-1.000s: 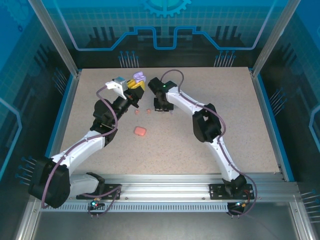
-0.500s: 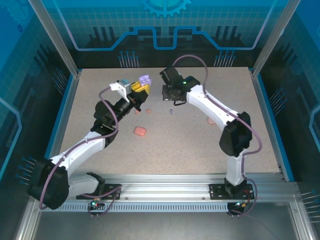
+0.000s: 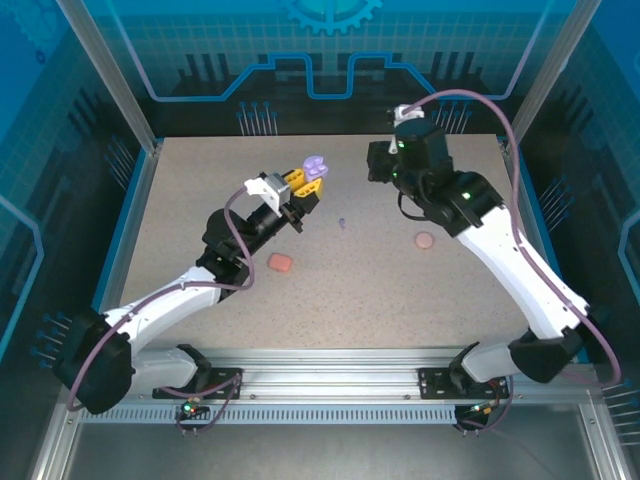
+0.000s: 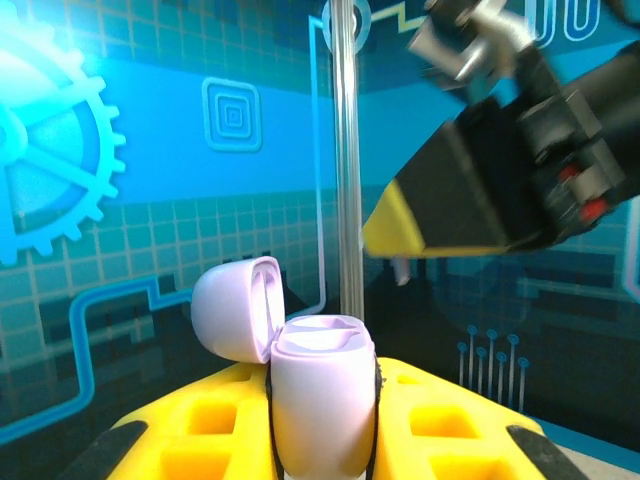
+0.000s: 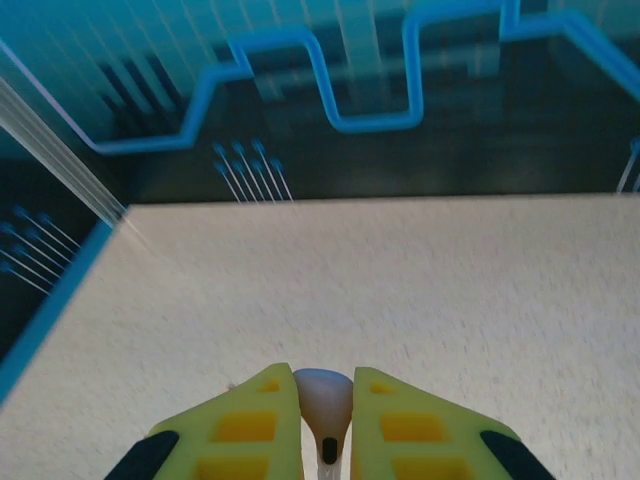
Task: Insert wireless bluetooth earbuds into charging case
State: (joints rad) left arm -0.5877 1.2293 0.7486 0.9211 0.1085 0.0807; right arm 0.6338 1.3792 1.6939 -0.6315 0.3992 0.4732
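Since the earlier frame the right arm has swung up and away to the right, lifting its right claw [image 5: 325,382] off the counter [image 3: 350,290]. The left arm has carried its load further right, towards it.

The right claw is pinched narrow on a small pale earbud [image 5: 322,396]. Its rounded head sits between the two yellow fingers, and we cannot fix its colour. The left claw [image 3: 300,181] is clamped around the lilac case [image 4: 322,385], held up off the counter with its lid [image 4: 235,305] hinged open to one side. From the left wrist the right claw's yellow tip hangs above and to the right of the case, apart from it.

We think the main risk is a mid-air miss. Both pieces are carried, so a small tilt of the case or the bud would bring the bud down on the rim instead of in a well. The bud is gripped only by its smooth head, so pressing it against the rim could twist it out, and it would drop to the counter. The open lid stands close to the approach path, and a brush from the right claw could knock it shut or shift the case in its grip.

A purple bud [image 3: 342,222] lies on the counter between the arms. A red-orange case [image 3: 280,262] sits nearer the left arm.
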